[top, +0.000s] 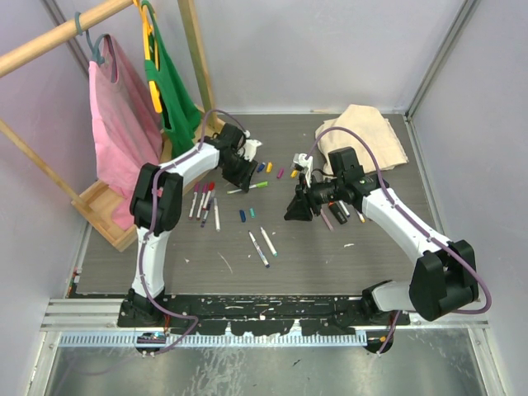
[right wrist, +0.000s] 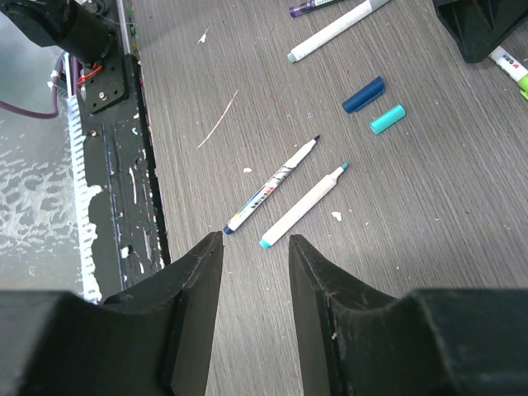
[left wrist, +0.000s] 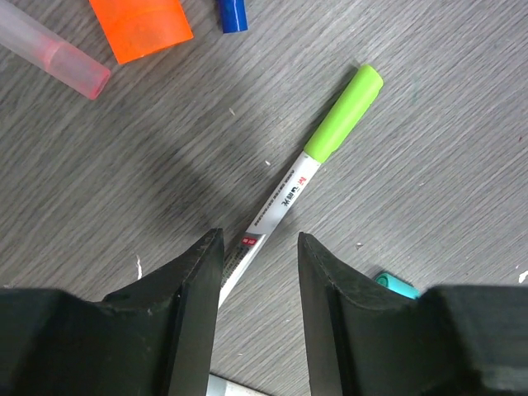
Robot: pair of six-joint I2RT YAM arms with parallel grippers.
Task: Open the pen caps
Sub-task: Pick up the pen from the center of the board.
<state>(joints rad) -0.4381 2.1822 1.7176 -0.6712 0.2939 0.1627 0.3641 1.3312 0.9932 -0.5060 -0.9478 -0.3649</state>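
Pen caps (top: 266, 167) are lying scattered over the middle of the grey table (top: 371, 256), some loose and some sitting on markers. Taking the far wall in the top view as twelve o'clock, a wooden clothes rack (top: 99, 206) is standing at ten o'clock with a pink garment (top: 115, 124) and a green garment (top: 173, 99) hanging from it. A beige cloth (top: 367, 136) is lying at one o'clock. The left arm (top: 177, 169) is reaching toward one o'clock and the right arm (top: 396, 219) toward ten o'clock.

The left gripper (left wrist: 260, 247) is sitting low with its jaws apart, straddling the white barrel of a marker (left wrist: 285, 198). A gap is showing beside the barrel, so nothing is being clamped. That marker is wearing a lime-green cap (left wrist: 344, 113), pointing to one o'clock in the left wrist view.

The right gripper (right wrist: 256, 247) is hovering with jaws parted and nothing between them. Beyond it two uncapped pens (right wrist: 272, 183) are lying side by side, with a dark blue cap (right wrist: 363, 94) and a teal cap (right wrist: 387, 118) loose at eleven o'clock from them. An orange cap (left wrist: 142, 27) and a blue cap (left wrist: 232, 14) are lying at two o'clock from the left gripper.
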